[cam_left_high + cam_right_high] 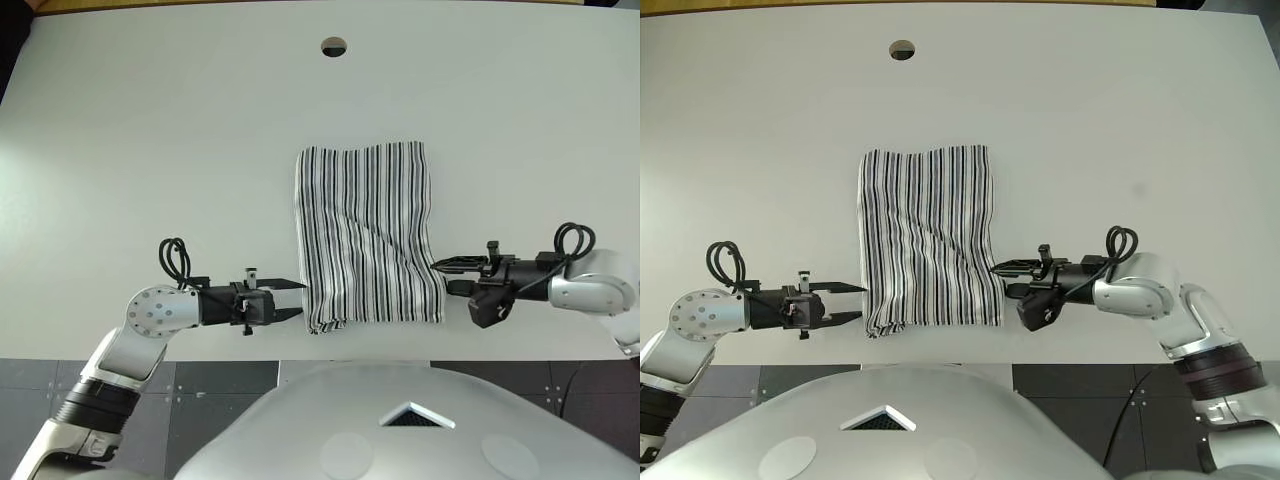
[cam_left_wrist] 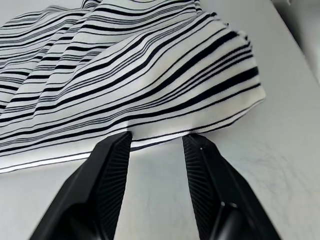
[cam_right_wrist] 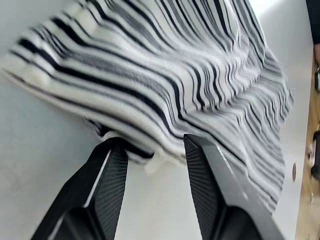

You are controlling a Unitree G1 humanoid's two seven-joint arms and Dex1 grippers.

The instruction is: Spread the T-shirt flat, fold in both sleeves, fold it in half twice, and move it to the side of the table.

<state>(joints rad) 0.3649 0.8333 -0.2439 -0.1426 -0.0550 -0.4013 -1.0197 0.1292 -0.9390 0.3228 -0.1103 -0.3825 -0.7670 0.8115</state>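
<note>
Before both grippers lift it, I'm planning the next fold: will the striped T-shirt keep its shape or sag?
Probably sag: the T-shirt lies in soft ripples, so it looks floppy. It seems thin and light; the left gripper and right gripper, open at its near corners, could likely lift it. Pushed across the table, it may bunch up.

I count one striped T-shirt (image 1: 368, 235), one white table (image 1: 150, 150), one round hole (image 1: 333, 46) in its top, two grippers, left gripper (image 1: 302, 299), right gripper (image 1: 442, 275)
</note>
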